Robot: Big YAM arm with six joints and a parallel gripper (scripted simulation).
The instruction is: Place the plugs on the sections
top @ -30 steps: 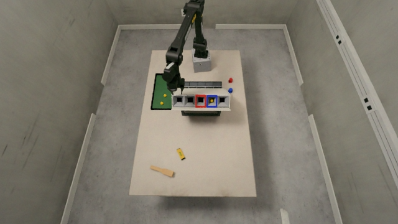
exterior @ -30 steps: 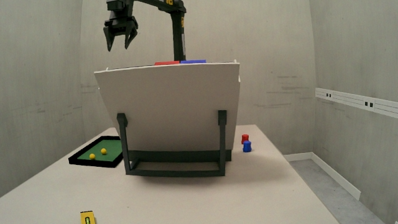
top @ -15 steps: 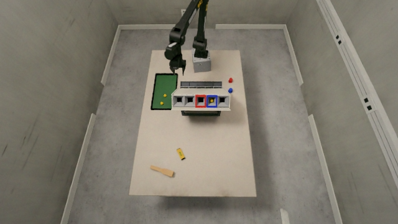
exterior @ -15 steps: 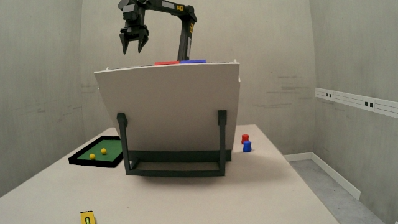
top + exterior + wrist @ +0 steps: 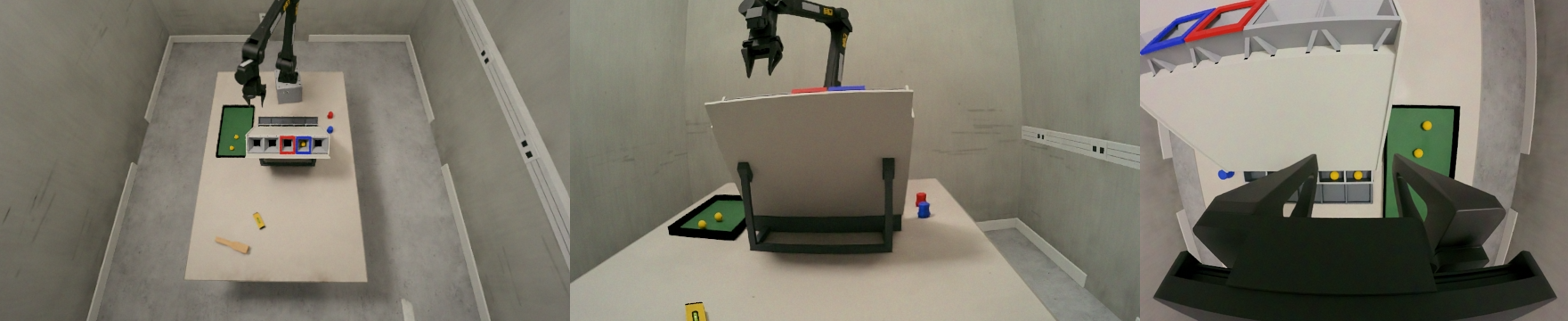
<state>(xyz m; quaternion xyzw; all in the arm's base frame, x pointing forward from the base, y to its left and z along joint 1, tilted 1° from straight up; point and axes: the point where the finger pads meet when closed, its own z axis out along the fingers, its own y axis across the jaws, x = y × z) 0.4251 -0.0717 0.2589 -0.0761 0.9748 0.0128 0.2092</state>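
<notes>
The white covered stand carries a row of funnels; the red-banded funnel (image 5: 287,144) and the blue-banded funnel (image 5: 303,144) are side by side. A yellow marble (image 5: 303,144) shows in the blue-banded funnel's mouth. In the wrist view two yellow marbles (image 5: 1334,175) (image 5: 1358,175) lie in adjacent sections of the grey sectioned tray (image 5: 1333,188) below the cover. The red plug (image 5: 329,115) and blue plug (image 5: 329,129) stand on the table to the right of the stand. My gripper (image 5: 254,99) (image 5: 761,62) (image 5: 1354,160) is open and empty, high behind the stand's left end.
A green tray (image 5: 234,131) with a black rim lies left of the stand and holds two yellow marbles (image 5: 236,136) (image 5: 232,147). A wooden piece (image 5: 232,244) and a small yellow block (image 5: 258,220) lie near the table's front. The arm's base (image 5: 289,91) stands behind the stand.
</notes>
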